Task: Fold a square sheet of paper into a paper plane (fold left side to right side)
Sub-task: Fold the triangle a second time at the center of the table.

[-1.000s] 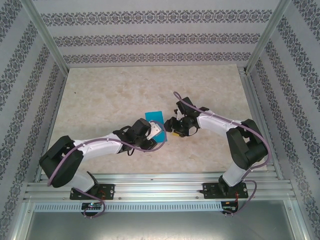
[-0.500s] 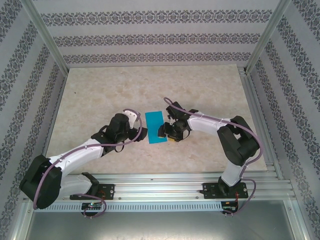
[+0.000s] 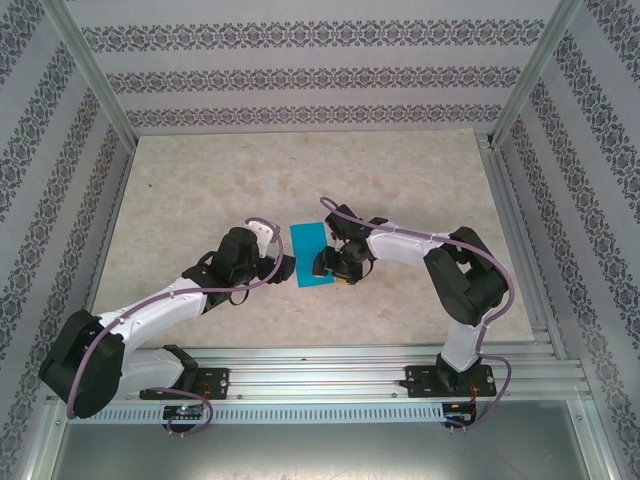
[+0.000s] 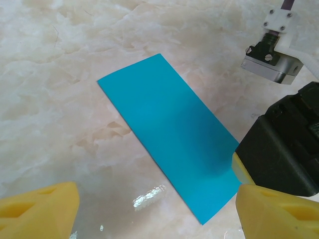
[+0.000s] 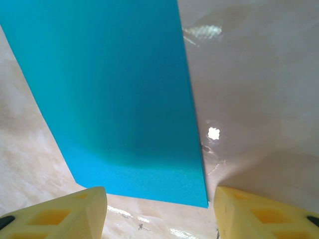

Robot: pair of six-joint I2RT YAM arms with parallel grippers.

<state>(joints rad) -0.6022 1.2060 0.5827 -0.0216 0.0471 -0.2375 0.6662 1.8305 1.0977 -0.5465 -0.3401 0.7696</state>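
Paper [image 3: 311,254] flat, right tool [image 5: 159,199] at right edge, bare table [image 3: 220,180] beyond

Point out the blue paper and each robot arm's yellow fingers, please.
blue paper [image 4: 167,132], left wrist view, middle of the sheet.
left fingers [image 4: 37,211], left wrist view, lower-left yellow finger.
right fingers [image 5: 271,214], right wrist view, lower-right yellow finger.

Sheet of paper [image 3: 311,252] is lying flat on table [image 3: 200,180], left gripper [image 3: 287,268] sitting left, right gripper [image 3: 332,272] at its right edge.
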